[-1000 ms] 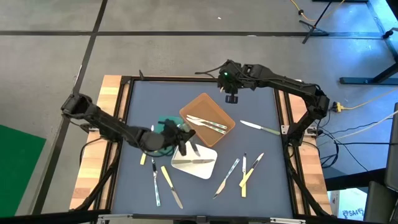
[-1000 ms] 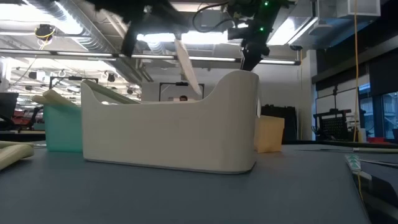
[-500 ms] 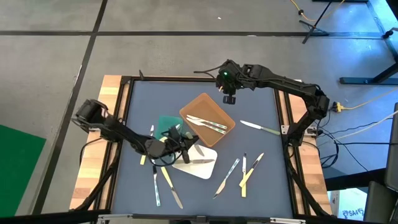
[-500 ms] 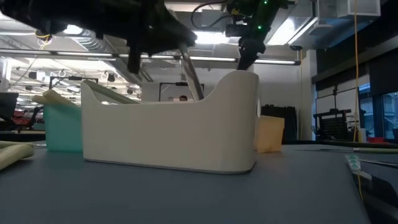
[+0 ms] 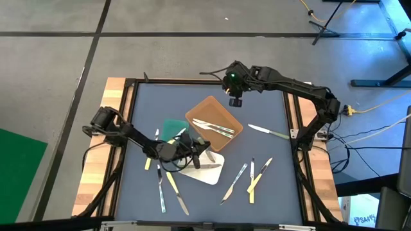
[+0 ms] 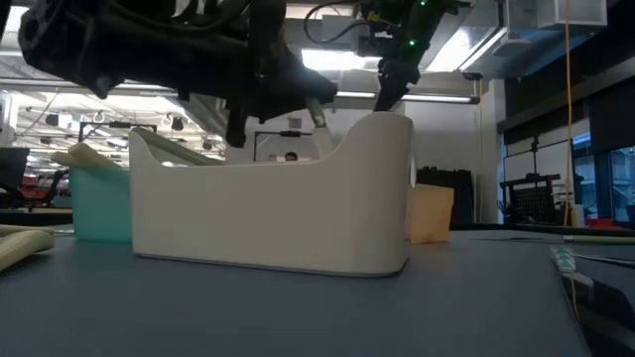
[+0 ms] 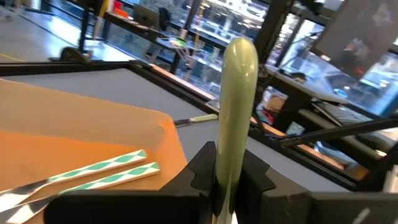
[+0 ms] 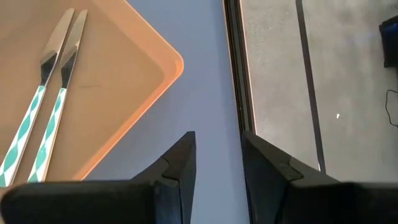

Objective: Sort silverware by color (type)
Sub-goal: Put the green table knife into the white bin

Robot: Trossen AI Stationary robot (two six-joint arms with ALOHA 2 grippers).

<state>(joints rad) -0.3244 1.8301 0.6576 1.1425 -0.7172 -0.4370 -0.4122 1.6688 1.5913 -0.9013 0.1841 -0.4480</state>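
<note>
My left gripper (image 5: 192, 151) hangs over the white tray (image 5: 215, 174) and is shut on a piece of silverware with a pale green handle (image 7: 236, 93). In the low view that piece (image 6: 319, 117) slants down behind the tray's wall (image 6: 268, 213), so its lower end is hidden. Two knives with green-and-white handles (image 5: 215, 127) lie in the brown tray (image 5: 207, 106). My right gripper (image 5: 236, 101) hovers open beyond the brown tray's far corner, with nothing between its fingers (image 8: 180, 165). My left gripper pinches the pale green handle (image 7: 225, 163) between its two fingers (image 7: 200, 169). The fingers come in about level from the table's left side. The handle's rounded end (image 7: 240, 55) sticks out past the fingertips. Whether the hidden lower end touches the white tray cannot be told.
A green tray (image 5: 168, 127) stands next to the white one on its left. Loose silverware lies on the blue mat: one piece (image 5: 266, 132) at the right, several (image 5: 252, 174) near the front right, and several more (image 5: 168, 187) front left. The table's black frame (image 5: 290, 128) borders the mat.
My left gripper has come down toward the white tray and tipped toward level, carrying the green-handled piece with it. The piece now reaches down behind the tray's wall in the low view. The right arm has stayed in place.
</note>
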